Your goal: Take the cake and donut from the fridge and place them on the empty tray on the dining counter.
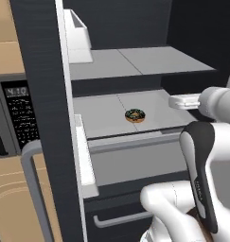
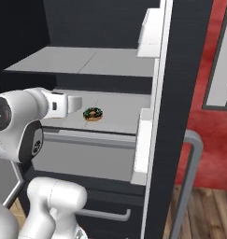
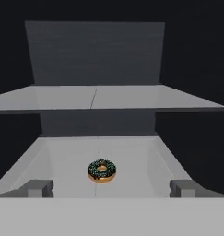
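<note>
The fridge [image 1: 40, 94] stands open, its black doors swung out to both sides. The donut [image 1: 135, 115] [image 2: 93, 114] [image 3: 102, 170], a tan ring with dark glaze and green sprinkles, lies alone on the middle grey shelf [image 1: 100, 118]. My gripper [image 3: 112, 189] is open, level with that shelf at its front edge, and faces the donut a short way off without touching it. The white hand [image 1: 182, 100] [image 2: 66, 103] reaches in from the arm's side. Nothing is between the fingers [image 3: 37, 188]. The cake, the tray and the dining counter are out of view.
An upper shelf [image 1: 140, 61] hangs above the donut's shelf and limits headroom. A grey drawer [image 1: 135, 163] sits under the shelf, with a lower handle [image 1: 116, 218]. Door bins [image 1: 78, 35] [image 2: 150, 32] jut inward. A dark oven panel [image 1: 17, 113] is at the left, a red wall [image 2: 213, 140] at the right.
</note>
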You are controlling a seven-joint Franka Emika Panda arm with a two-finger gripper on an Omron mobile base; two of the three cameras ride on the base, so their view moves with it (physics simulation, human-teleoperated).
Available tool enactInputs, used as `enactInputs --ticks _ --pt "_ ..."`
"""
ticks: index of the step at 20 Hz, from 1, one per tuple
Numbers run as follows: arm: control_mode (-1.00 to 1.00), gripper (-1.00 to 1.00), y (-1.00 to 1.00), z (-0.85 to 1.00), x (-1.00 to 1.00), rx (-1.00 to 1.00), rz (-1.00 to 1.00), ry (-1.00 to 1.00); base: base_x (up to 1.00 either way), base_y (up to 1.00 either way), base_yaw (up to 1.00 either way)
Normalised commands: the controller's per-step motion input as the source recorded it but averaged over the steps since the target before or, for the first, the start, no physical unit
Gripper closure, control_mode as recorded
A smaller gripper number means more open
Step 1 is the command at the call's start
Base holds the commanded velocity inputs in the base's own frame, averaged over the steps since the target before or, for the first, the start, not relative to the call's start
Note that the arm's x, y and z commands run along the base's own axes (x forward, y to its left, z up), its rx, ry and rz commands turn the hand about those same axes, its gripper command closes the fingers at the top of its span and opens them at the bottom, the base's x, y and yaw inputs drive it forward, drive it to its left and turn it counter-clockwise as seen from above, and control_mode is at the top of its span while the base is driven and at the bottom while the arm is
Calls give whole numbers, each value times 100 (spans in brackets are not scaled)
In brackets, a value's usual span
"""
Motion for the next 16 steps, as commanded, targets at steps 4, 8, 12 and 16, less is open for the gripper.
enactInputs --ticks 4,8,12,16 --pt "100 -100 0 0 0 0 0 0 46 3 18" --pt "-100 -100 7 -14 52 4 7 51 0 0 0" --pt "-100 -100 11 -31 53 1 0 58 0 0 0" --pt "-100 -100 9 -33 27 0 0 34 0 0 0"
